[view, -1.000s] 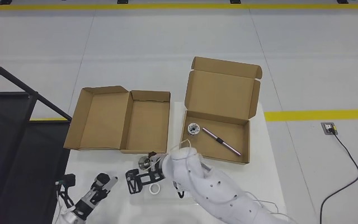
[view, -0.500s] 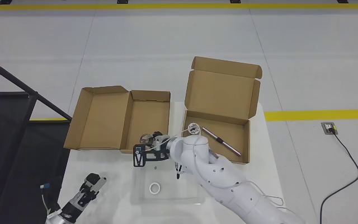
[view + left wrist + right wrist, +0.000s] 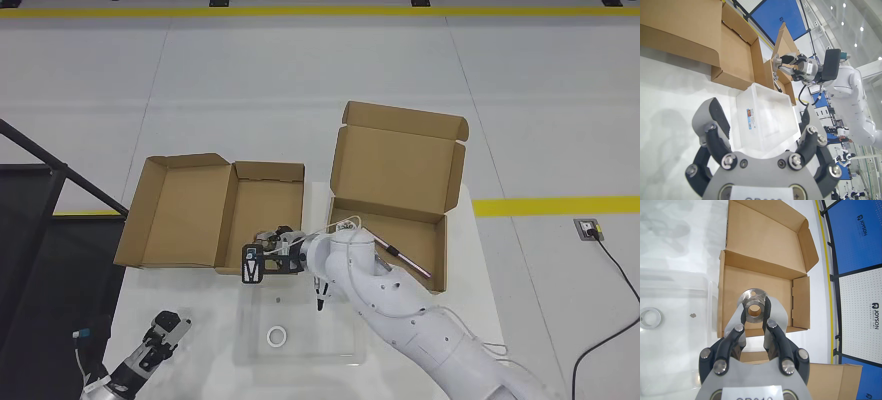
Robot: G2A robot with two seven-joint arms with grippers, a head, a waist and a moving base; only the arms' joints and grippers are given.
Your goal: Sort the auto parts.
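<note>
My right gripper [image 3: 268,243] is shut on a metal flanged bushing [image 3: 754,310], with one finger on each side of its hub. It hangs over the near end of the open left cardboard box [image 3: 262,205] [image 3: 757,283]. A metal ring [image 3: 277,336] [image 3: 650,318] lies in the clear plastic bin [image 3: 312,330] [image 3: 772,106]. A thin rod [image 3: 405,257] lies in the right cardboard box [image 3: 420,235]. My left gripper [image 3: 762,121] stands open and holds nothing, low over the table's near left corner [image 3: 168,330], facing the bin.
Both boxes have their lids folded open at the back of the white table [image 3: 200,300]. A black frame [image 3: 40,250] stands just off the table's left side. The far-off right gripper [image 3: 783,62] holds the bushing [image 3: 776,61] above the boxes.
My right gripper has lifted the bushing out of the clear bin and carried it back over the left box. My left arm has drawn back toward the near left corner.
</note>
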